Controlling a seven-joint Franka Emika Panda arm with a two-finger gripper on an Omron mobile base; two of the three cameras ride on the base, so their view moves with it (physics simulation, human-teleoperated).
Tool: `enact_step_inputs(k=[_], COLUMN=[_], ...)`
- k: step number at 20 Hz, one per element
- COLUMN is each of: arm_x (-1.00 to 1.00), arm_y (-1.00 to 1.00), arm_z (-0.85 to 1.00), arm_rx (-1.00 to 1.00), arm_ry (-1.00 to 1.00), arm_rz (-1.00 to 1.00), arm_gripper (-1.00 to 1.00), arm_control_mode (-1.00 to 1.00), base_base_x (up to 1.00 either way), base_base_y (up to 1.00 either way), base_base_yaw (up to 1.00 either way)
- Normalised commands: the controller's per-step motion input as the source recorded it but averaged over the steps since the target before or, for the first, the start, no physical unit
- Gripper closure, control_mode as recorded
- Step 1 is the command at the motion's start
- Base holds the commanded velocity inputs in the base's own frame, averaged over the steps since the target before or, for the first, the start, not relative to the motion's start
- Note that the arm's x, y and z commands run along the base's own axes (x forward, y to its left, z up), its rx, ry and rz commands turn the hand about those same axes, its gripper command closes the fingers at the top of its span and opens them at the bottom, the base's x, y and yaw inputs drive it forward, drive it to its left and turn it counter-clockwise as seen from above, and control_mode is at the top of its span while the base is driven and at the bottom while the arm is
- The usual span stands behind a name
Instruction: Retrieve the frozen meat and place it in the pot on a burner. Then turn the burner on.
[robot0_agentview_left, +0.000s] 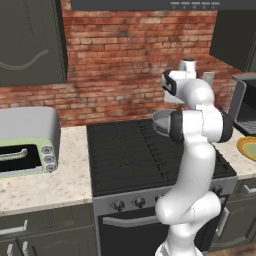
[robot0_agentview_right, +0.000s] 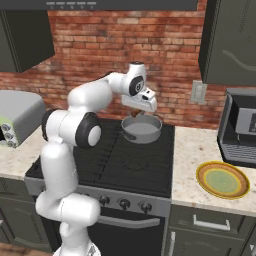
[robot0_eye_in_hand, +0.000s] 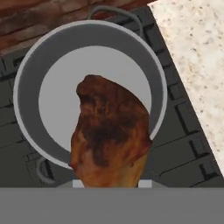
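1. Gripper status: the gripper (robot0_agentview_right: 143, 111) hangs above the pot (robot0_agentview_right: 142, 129), which sits on the burner (robot0_agentview_right: 145, 141) at the 1 o'clock corner of the cooktop (robot0_agentview_right: 120, 165), just in front of the brick wall (robot0_agentview_right: 125, 50). The fingertips themselves are hidden behind the load, so jaw spacing cannot be read directly; the frozen meat (robot0_eye_in_hand: 109, 135) fills the lower centre of the hand view and sits at the fingers, so it is judged to be clamped in the pincer.

2. Position of the load: in the hand view the meat overlaps the pot's interior from centre toward 6 o'clock, and its lower end extends past the rim at 6 o'clock. The piece therefore appears off-centre over the opening, not squarely over the middle.

3. Hazards from this state:
- Release while off-centre may land the meat on the rim, from which it could tip onto the grate outside the pot.
- Release from height may bounce the meat or shift the pot on the burner.
- Descent may strike the rim or a handle loop.
- The knobs (robot0_agentview_right: 124, 204) lie at the front panel, at 6 o'clock; selecting the wrong one would light a different burner
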Motion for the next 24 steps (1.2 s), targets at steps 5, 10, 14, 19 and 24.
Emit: enact_step_inputs(k=[5, 10, 14, 19, 24], arm_x=[0.02, 0.04, 0.01, 0.07, 0.30], arm_y=[0.03, 0.04, 0.07, 0.02, 0.00], arm_z=[-0.48, -0.41, -0.30, -0.30, -0.20], arm_rx=[0.00, 0.00, 0.04, 0.06, 0.04], arm_ry=[0.23, 0.19, 0.14, 0.07, 0.01], arm_rz=[0.00, 0.00, 0.00, 0.01, 0.04], arm_gripper=[1.00, 1.00, 1.00, 1.00, 1.00], arm_control_mode=[-1.00, -1.00, -1.00, -1.00, -1.00], base_base_x=[0.00, 0.00, 0.00, 0.00, 0.00], base_base_y=[0.00, 0.00, 0.00, 0.00, 0.00], base_base_yaw=[0.00, 0.00, 0.00, 0.00, 0.00])
